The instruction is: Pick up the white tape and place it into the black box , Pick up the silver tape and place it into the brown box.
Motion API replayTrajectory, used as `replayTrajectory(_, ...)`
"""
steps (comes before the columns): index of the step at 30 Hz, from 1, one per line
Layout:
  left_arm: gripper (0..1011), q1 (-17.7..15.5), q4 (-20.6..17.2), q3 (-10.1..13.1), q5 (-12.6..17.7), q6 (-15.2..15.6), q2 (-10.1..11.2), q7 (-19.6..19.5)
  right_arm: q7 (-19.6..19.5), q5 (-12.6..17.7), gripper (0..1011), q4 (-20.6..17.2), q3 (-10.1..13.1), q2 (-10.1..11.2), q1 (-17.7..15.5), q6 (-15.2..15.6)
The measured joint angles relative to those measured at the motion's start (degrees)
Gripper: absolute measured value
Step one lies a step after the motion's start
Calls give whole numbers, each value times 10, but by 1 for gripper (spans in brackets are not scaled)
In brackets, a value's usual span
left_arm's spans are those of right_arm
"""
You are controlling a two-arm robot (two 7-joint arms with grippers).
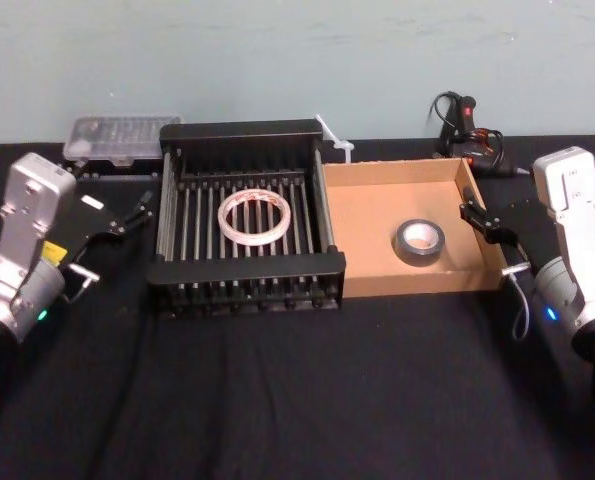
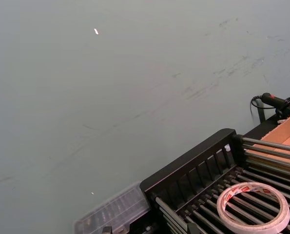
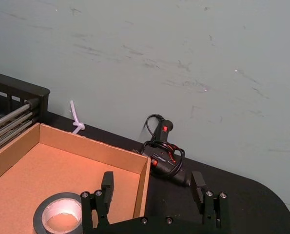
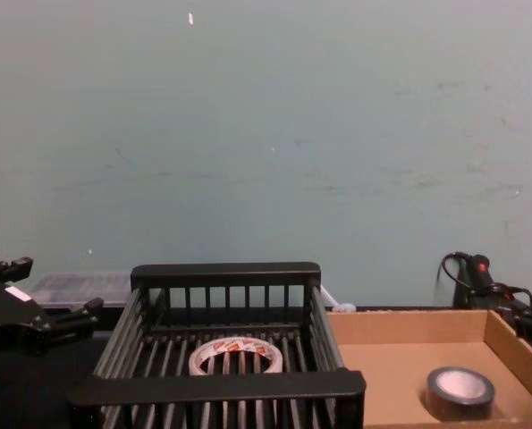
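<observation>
Two tapes, two boxes and two end effectors are in view. The white tape (image 1: 223,219), a wide, flat, translucent ring with red print on its core, lies flat on the barred bottom of the black box (image 1: 247,268), roughly at its middle. The silver tape (image 1: 418,258), smaller, thicker and darker with a pale centre, lies flat on the floor of the brown box (image 1: 377,240), towards its right half. The black box is a slatted plastic crate with thick flat rims; the brown one is a shallow cardboard tray with low walls. They stand side by side and touching on the black tabletop (image 1: 297,400). The left end effector (image 1: 132,213) hangs just left of the black box, fingers spread and holding nothing. The right end effector (image 1: 489,226) hangs at the brown box's right wall, fingers wide apart and empty (in the right wrist view one finger lies over the tray and the other outside it). Behind the boxes, against the pale green wall (image 1: 277,60), are one clear plastic case (image 1: 122,138) at the back left, one white zip tie (image 1: 334,138) between the boxes' far corners, and one black corded tool (image 1: 467,125) at the back right.
</observation>
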Motion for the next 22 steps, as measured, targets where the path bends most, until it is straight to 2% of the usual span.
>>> replayTrajectory(22, 1001, 0, 0, 0, 0, 0, 0, 0, 0, 0, 1002, 0, 0, 0, 0, 0)
